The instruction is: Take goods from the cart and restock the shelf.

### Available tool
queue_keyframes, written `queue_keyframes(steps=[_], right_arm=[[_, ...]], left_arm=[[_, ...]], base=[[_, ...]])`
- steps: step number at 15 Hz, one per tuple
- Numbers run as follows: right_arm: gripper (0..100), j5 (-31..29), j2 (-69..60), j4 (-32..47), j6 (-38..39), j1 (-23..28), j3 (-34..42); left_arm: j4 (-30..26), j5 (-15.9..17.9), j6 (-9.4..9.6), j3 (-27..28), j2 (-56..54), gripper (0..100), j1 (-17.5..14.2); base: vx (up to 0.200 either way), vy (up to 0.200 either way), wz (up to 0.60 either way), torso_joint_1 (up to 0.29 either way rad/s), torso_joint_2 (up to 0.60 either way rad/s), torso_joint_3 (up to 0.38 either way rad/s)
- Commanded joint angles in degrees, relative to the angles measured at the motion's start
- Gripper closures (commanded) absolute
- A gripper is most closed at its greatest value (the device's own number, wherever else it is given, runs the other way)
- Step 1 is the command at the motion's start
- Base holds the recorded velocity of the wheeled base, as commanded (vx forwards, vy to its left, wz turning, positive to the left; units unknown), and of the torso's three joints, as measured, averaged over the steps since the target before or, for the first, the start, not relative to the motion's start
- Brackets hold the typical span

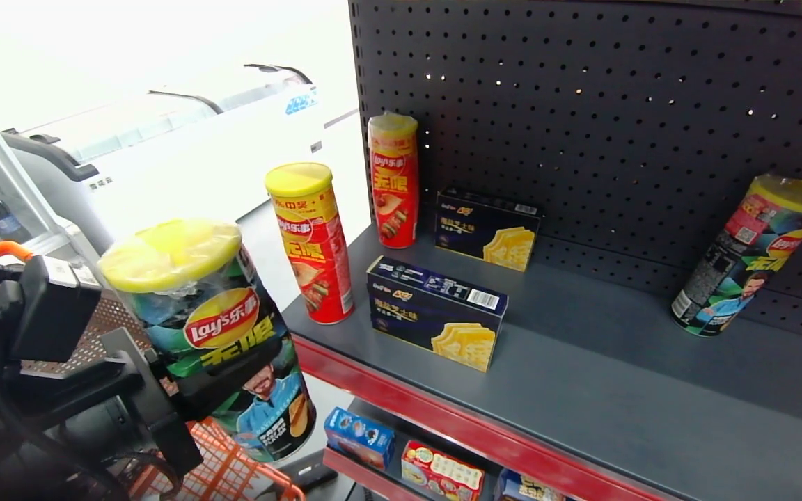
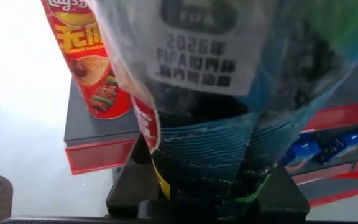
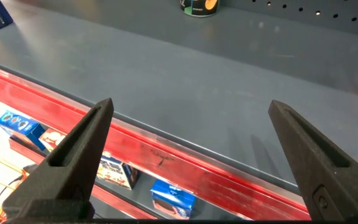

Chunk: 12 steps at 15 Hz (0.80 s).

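Hidden under the left gripper: a band across the middle of the green can. Closed on this can from both sides, can upright, off the front left corner of the shelf and above the cart, not touching the shelf. Cut off at the picture edge: most of the cart, only some orange wire to see. Hard to make out: small goods on the lower level, partly under the red front lip.

In the left wrist view, green can very close, seen at its upper part, top cut off; behind it the lower half of a red can at the front left corner of the shelf. In the head view, the same red can whole, a second red can at the back left, two boxes between front and back, and a leaning can tilted against the back panel on the right.

In the right wrist view, right gripper spread wide, nothing between the fingers, near the front edge of the shelf; far back, just the bottom of the leaning can.

Cans round and tall, with yellow lids, clear film over the lids of the green and the leaning one. Boxes flat, dark cardboard. Shelf smooth grey, back panel black with many holes. Fingers black, wedge-shaped.
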<state>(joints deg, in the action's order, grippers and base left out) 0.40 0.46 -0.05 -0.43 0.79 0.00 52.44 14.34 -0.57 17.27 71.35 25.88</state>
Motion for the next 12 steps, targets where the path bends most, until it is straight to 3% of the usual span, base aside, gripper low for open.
queue_keyframes(steps=[1,2,3,5,12], right_arm=[[0,0.0,0.1,0.0,0.0,0.0,0.0],[0,0.0,0.1,0.0,0.0,0.0,0.0],[0,0.0,0.1,0.0,0.0,0.0,0.0],[0,0.0,0.0,0.0,0.0,0.0,0.0],[0,0.0,0.1,0.0,0.0,0.0,0.0]], left_arm=[[0.0,0.1,-0.04,0.4,1.4,100,1.5],[0.0,0.5,0.05,0.6,1.7,100,1.8],[0.6,3.4,0.31,0.7,2.8,100,2.1],[0.6,5.0,3.65,1.1,4.3,100,1.7],[0.6,6.3,3.65,3.6,5.5,100,2.2]], base=[[0.0,0.0,0.0,0.0,0.0,0.0],[0.0,0.0,0.0,0.0,0.0,0.0],[0.0,0.0,0.0,0.0,0.0,0.0],[0.0,0.0,0.0,0.0,0.0,0.0],[0.0,0.0,-0.6,0.003,0.0,0.003]])
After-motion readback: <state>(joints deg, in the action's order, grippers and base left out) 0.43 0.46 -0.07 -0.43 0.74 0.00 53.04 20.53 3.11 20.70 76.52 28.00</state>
